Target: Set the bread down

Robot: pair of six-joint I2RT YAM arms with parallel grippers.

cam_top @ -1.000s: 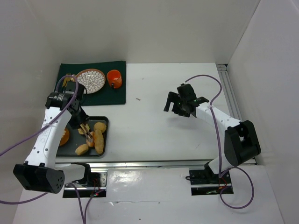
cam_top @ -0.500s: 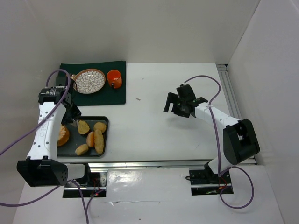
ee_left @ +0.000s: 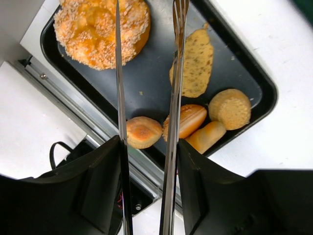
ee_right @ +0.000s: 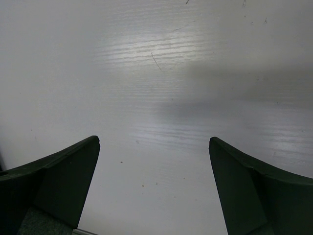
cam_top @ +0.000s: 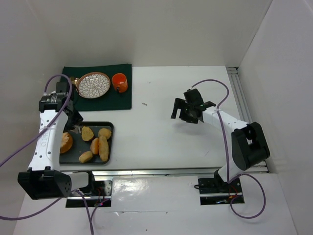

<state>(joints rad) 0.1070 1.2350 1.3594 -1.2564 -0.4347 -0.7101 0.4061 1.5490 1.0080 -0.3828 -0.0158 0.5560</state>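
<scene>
On my left wrist camera the left fingers [ee_left: 120, 98], two thin blades, stand apart above a black tray [ee_left: 151, 73] on the white bench [ee_left: 279, 39]. A big crumbed roll [ee_left: 93, 27] fills the tray's far corner. The right blade crosses a flat seeded bread [ee_left: 195, 63] and a glossy oval roll [ee_left: 190, 117]. A small browned roll [ee_left: 144, 132] shows between the blades, with a round roll [ee_left: 231, 108] and a pale long roll [ee_left: 206, 137] further right.
</scene>
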